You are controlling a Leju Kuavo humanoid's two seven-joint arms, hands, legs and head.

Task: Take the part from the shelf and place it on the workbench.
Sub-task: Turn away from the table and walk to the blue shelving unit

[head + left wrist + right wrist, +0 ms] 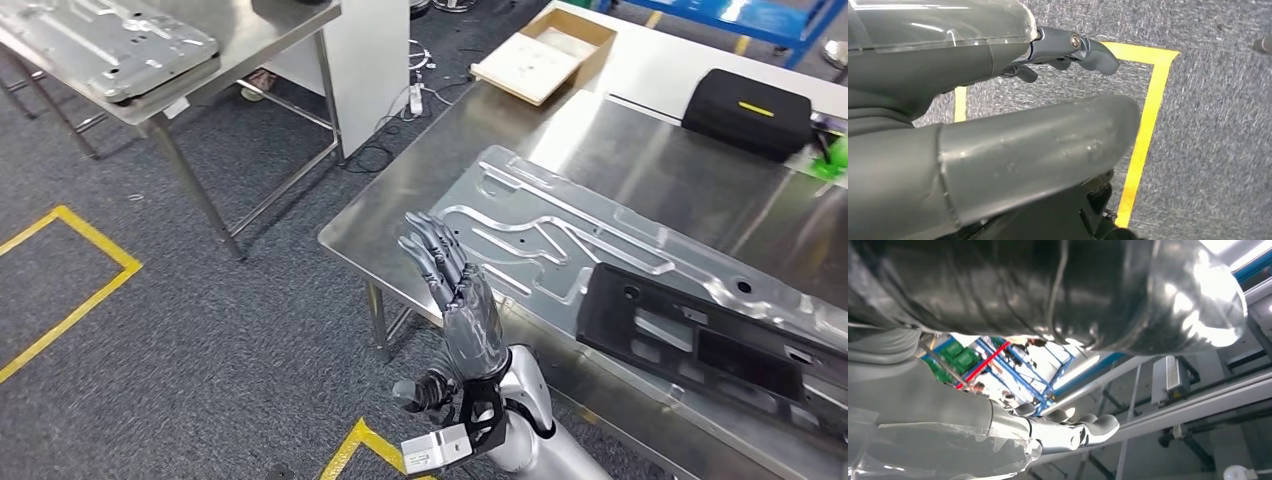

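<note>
Right robot hand (455,290) raised at the tabletop's (600,150) near-left corner, fingers straight, empty. Black part (700,350) lies on the silver stamped panel (560,225) (near the tabletop's right edge). Left robot hand (1068,47) hangs over carpet, fingers loosely apart, empty.

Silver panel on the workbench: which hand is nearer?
Right. The right hand is raised beside the silver panel at the bench edge; the left hand hangs over the carpet by yellow tape.

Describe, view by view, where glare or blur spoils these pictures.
Head view: overhead light glares off the steel workbench; the raised right hand stays sharp. Left wrist view: the close grey thumb looks soft. Right wrist view: bright highlights burn out the thumb.
</note>
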